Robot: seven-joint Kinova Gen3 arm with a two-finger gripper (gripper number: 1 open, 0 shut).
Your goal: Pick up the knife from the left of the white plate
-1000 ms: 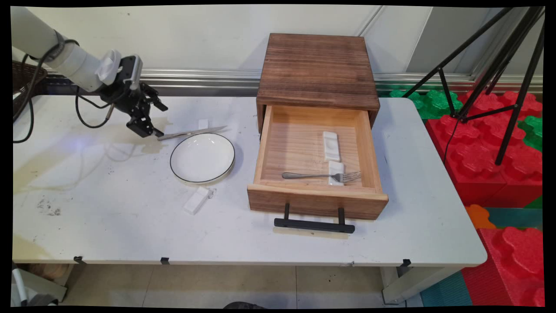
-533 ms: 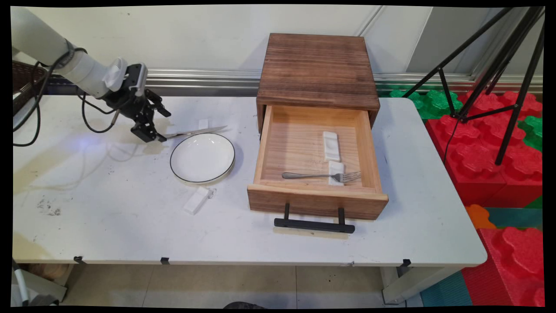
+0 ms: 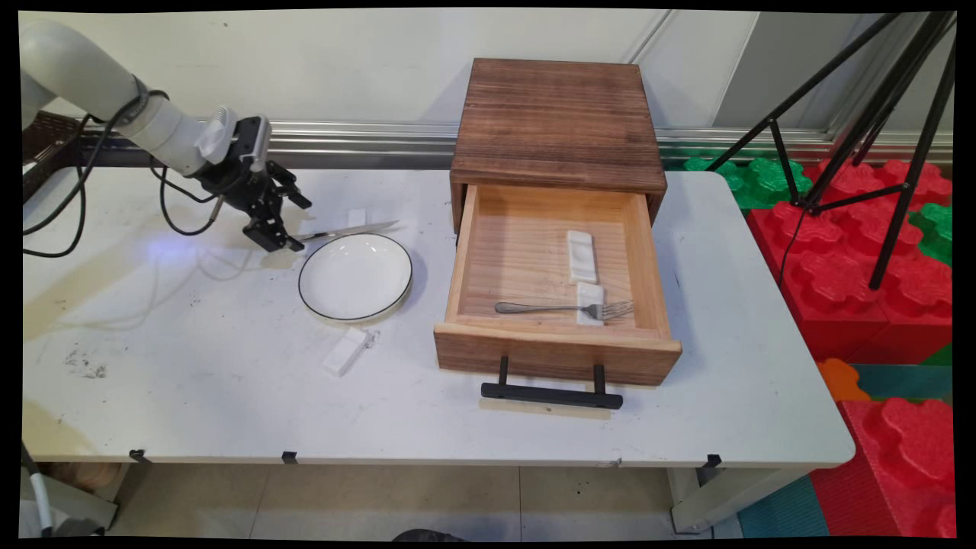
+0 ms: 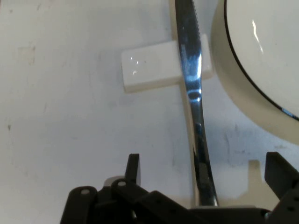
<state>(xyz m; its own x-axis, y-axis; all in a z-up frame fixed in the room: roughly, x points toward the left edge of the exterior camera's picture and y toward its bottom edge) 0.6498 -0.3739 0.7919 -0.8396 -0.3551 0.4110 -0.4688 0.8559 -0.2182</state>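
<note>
**Operator:** Where does the black two-finger gripper (image 3: pixel 284 242) stand, and how are its fingers set?

**Technician:** You find it low over the white table (image 3: pixel 191 366), toward the far left corner. Its fingers (image 4: pixel 132 169) are spread apart, one on each side of the handle end of the long silver table knife (image 4: pixel 192 100). In the hand view you see the handle running up between them, about midway, with no finger pressing on it.

**Operator:** How does the knife lie?

**Technician:** You see it resting across a small white rectangular block (image 4: pixel 150 66), its blade pointing away from the gripper. The round white plate with a thin dark rim (image 3: pixel 355 276) sits just beside the knife, on the table's near side of it.

**Operator:** What else do you have on the table?

**Technician:** You have a second small white block (image 3: pixel 345 351) just near of the plate. At the far edge, right of centre, a brown wooden drawer box (image 3: pixel 557 122) stands with its light wooden drawer (image 3: pixel 554 351) pulled open. Inside it you see a silver fork (image 3: pixel 568 308) lying across a white rest (image 3: pixel 590 293), and another white rest (image 3: pixel 580 256) just behind.
</note>
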